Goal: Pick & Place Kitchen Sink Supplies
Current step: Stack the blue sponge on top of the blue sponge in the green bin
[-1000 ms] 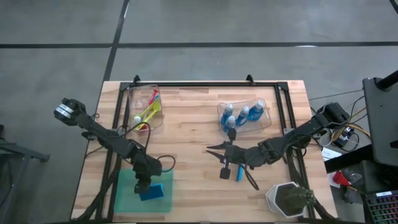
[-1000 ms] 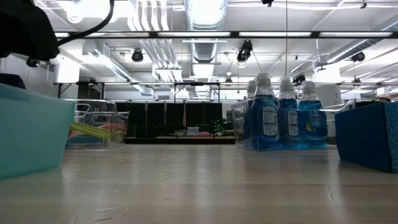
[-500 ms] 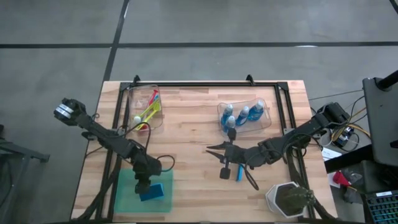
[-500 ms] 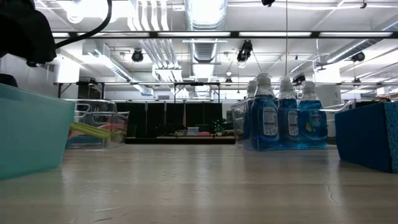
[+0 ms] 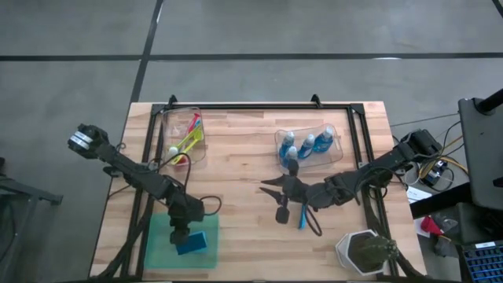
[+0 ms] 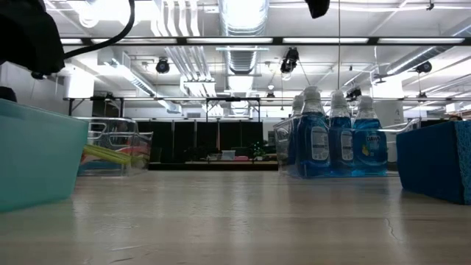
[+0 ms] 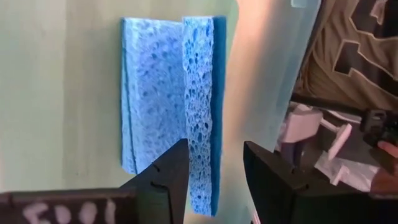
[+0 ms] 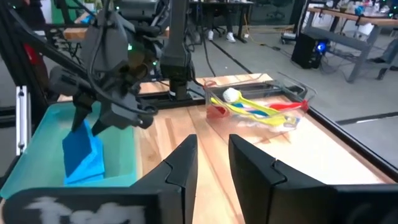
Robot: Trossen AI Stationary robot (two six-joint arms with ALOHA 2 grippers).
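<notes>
My left gripper (image 5: 179, 233) hangs open over the green tray (image 5: 157, 248), pointing down. A blue sponge (image 7: 200, 112) stands on its long edge between the fingers, leaning against flat blue sponges (image 7: 152, 106). Pale tray shows between it and one finger. My right gripper (image 5: 269, 191) hovers open and empty at the table's middle. Another blue sponge (image 5: 301, 218) stands on edge on the table near it. Blue bottles (image 5: 308, 145) stand in a clear bin. Brushes (image 5: 187, 141) lie in a second clear bin.
A white faceted pot with a plant (image 5: 365, 251) sits at the near right corner. A small dark block (image 5: 283, 217) on my right gripper hangs above the table. A black frame (image 5: 357, 134) runs along the table's sides and far edge. Bare wood (image 5: 236, 157) lies between the bins.
My right arm has drawn slightly toward the far edge, and a dark part of an arm now shows at the top of the low view. The sponges, bottles and brushes lie as before.
</notes>
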